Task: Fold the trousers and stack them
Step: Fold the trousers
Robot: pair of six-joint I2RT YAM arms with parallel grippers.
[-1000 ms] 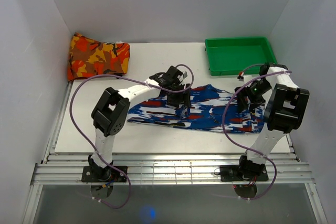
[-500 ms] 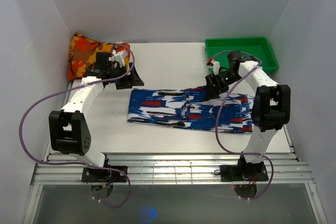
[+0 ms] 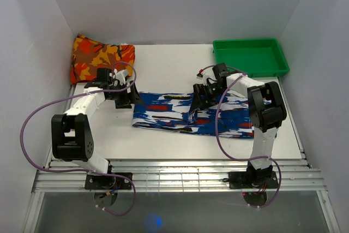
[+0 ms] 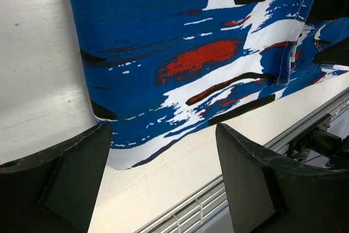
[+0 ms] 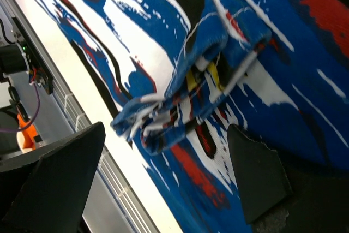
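While the trousers (image 3: 174, 114) lie as a long flat strip on the tabletop (image 3: 163, 64), folding looks partial | left tool (image 3: 128, 97) spread, empty, at their left end | right tool (image 3: 199, 96) spread, empty, over the bunched middle | left: shorter fold, stacking

From my seat, the trousers (image 3: 163, 114) lie stretched left to right across the middle of the table (image 3: 163, 64). A folded cloth (image 3: 101, 58) sits in the back left corner and a tray (image 3: 251, 58) in the back right. The left gripper (image 3: 128, 97) is at their left end, and the right gripper (image 3: 197, 101) is over a bunched fold mid-length.
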